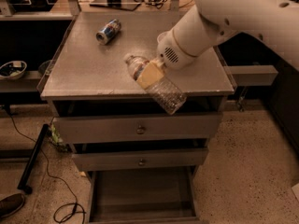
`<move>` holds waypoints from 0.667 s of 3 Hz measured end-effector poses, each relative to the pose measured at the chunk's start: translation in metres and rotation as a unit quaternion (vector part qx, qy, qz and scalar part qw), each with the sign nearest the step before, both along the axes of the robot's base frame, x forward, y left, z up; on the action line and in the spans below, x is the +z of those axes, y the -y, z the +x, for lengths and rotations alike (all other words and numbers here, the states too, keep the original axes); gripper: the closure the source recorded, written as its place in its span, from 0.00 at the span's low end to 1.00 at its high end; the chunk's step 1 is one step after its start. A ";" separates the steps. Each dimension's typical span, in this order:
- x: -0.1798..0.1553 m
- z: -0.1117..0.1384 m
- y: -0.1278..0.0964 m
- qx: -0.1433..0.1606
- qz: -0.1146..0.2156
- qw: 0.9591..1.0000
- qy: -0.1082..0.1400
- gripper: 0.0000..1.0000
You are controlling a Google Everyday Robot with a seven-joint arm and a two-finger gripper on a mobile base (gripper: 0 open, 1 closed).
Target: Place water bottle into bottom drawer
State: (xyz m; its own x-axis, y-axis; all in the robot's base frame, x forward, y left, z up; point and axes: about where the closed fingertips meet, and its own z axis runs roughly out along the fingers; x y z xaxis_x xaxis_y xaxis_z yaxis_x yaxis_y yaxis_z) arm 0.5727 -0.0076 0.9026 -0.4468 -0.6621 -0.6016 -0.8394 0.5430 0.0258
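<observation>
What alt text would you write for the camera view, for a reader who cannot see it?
The robot's claw, above the front edge of a grey cabinet top, grips a clear water bottle held tilted, cap up-left. The bottom drawer stands open below; a soda can lies on its side at the back of the top.

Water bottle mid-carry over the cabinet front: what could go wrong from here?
1. The end effector grips the water bottle nearer its cap end, tilted, with the base hanging past the front edge of the cabinet top; it might pivot or slip.
2. The open bottom drawer lies well below; on the way down the bottle or arm could clip the middle drawer.
3. Released high, the bottle could bounce out.
</observation>
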 end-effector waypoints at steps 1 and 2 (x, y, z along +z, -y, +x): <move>-0.023 -0.062 0.002 -0.009 -0.004 1.000 -0.020 1.00; -0.025 -0.066 0.004 -0.012 -0.005 1.000 -0.021 1.00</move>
State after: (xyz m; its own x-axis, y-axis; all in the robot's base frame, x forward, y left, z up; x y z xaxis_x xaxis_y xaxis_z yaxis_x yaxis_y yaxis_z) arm 0.5066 -0.0113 0.8775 -0.4873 -0.6570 -0.5752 -0.8241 0.5639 0.0540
